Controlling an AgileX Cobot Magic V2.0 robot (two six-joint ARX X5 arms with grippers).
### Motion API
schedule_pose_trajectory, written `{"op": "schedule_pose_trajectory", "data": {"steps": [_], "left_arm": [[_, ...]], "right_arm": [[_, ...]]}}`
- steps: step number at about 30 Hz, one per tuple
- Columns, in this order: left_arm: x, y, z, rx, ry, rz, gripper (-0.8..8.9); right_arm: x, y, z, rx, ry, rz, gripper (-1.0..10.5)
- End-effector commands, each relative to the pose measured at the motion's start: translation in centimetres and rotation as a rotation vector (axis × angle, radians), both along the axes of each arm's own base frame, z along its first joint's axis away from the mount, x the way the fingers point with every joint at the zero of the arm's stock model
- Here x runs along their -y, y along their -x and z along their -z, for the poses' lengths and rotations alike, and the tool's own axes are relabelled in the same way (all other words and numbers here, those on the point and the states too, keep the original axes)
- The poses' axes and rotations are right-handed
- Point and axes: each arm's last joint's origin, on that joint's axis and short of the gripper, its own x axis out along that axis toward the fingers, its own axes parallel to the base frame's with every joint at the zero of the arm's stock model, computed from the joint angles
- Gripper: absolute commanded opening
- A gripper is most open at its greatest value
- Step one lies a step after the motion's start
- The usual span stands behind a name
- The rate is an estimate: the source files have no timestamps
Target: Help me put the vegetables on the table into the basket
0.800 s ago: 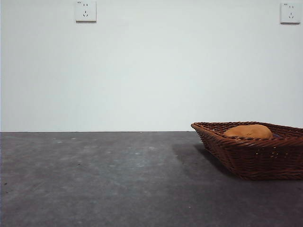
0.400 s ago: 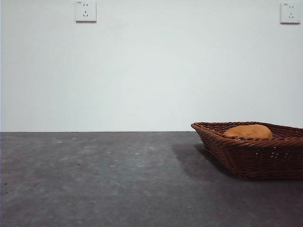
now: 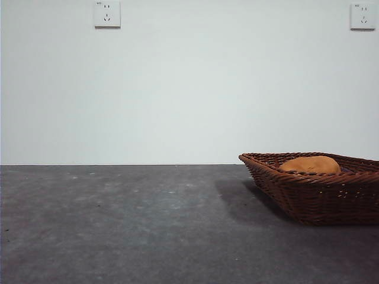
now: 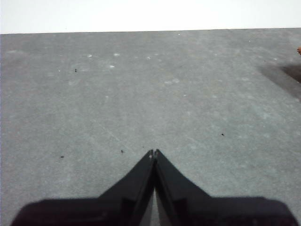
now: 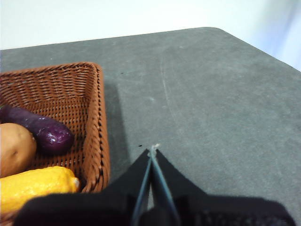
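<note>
Honestly, I think the job is pretty much wrapped up. In my right wrist view the basket (image 5: 91, 113) fills the left side of the frame, and all three veggies sit inside it: the purple eggplant (image 5: 40, 129) at middle left, the potato (image 5: 14, 148) just below it against the left edge, and the yellow piece (image 5: 35, 186) at lower left. From the front view the basket (image 3: 314, 195) is at lower right with only the potato (image 3: 311, 164) poking over the rim. I can't spot any vegetable left on the bench (image 3: 148, 225). My right pincer (image 5: 152, 151) is closed tight on nothing, hanging over bare bench just right of the basket. My left pincer (image 4: 154, 153) is also pressed together and empty, over open bench. Next move, I'd guess, is just parking both arms.
</note>
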Motion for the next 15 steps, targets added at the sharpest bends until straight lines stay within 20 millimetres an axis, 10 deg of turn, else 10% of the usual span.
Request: {"op": "schedule_pose_trajectory", "data": {"steps": [1,15], "left_arm": [[-0.03,-0.05,0.29,-0.006,0.009,-0.005,-0.04],[-0.03,-0.05,0.29,-0.006,0.009,-0.006,-0.04]], "right_arm": [[0.01,-0.05,0.19,0.004,-0.01,0.003,0.0],[0.0,-0.03,0.21,-0.003,-0.013,0.001,0.0]]}}
